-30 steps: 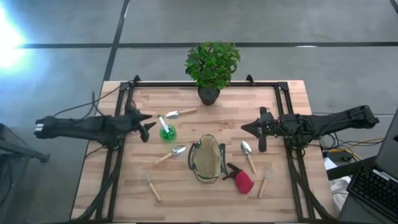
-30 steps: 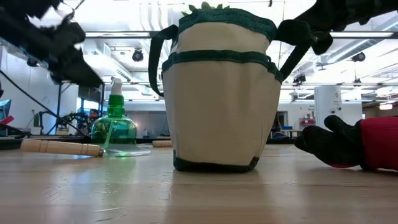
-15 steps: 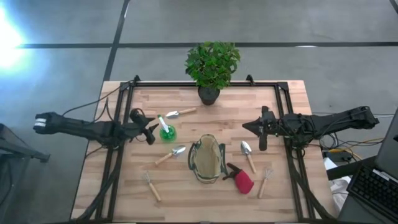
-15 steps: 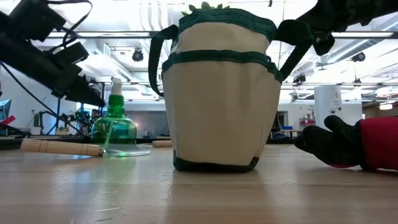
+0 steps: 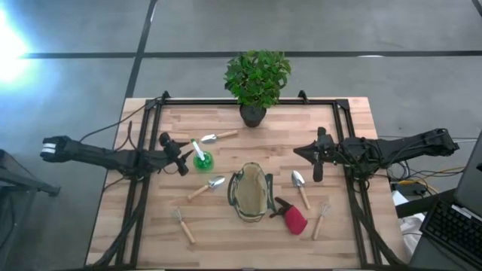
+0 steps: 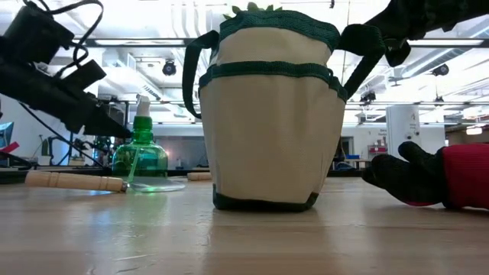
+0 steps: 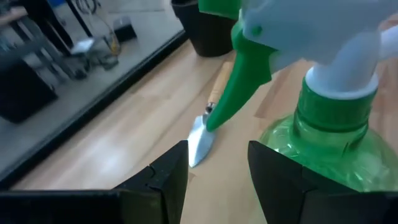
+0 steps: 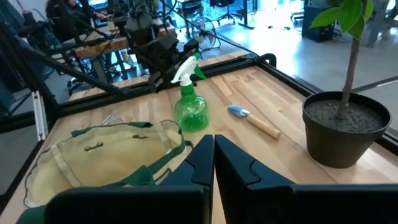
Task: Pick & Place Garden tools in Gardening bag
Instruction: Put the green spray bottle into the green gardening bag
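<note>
The translucent green spray bottle with a white trigger head point(image 5: 200, 156) stands upright on the light wooden slatted table point(image 5: 339, 233), left of the olive-khaki fabric gardening bag point(image 5: 251, 191). The left gripper point(image 7: 217, 171) sits just beside it, fingers parted and holding nothing, the bottle ahead and off to the right, not between them (its long axis vertical). The right gripper point(image 8: 213, 163) waits shut and empty, well apart across the bag. Behind lies a bright open workshop
</note>
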Tool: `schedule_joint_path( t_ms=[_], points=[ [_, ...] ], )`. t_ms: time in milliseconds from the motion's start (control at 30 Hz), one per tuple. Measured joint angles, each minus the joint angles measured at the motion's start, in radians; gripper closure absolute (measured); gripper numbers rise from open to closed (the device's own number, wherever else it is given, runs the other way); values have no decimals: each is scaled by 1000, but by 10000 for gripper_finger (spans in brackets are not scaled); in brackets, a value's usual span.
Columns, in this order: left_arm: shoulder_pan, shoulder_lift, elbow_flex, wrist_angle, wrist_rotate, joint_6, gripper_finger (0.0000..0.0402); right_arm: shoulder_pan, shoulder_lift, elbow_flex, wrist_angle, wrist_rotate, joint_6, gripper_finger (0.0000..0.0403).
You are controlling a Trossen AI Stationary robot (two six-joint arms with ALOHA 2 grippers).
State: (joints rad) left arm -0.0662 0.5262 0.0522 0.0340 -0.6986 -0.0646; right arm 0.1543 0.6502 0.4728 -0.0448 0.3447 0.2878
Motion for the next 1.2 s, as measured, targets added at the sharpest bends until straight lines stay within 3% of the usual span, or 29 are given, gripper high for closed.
schedule_joint_path(
  t_ms=[467, 1200],
  points=[
    [0, 0, -8, 131, -7, 143, 232, 0, 2, 0, 6, 28, -11, 394],
    [0, 48, -8, 192, 13, 197, 232, 0, 2, 0, 47, 33, -61, 394]
  ],
)
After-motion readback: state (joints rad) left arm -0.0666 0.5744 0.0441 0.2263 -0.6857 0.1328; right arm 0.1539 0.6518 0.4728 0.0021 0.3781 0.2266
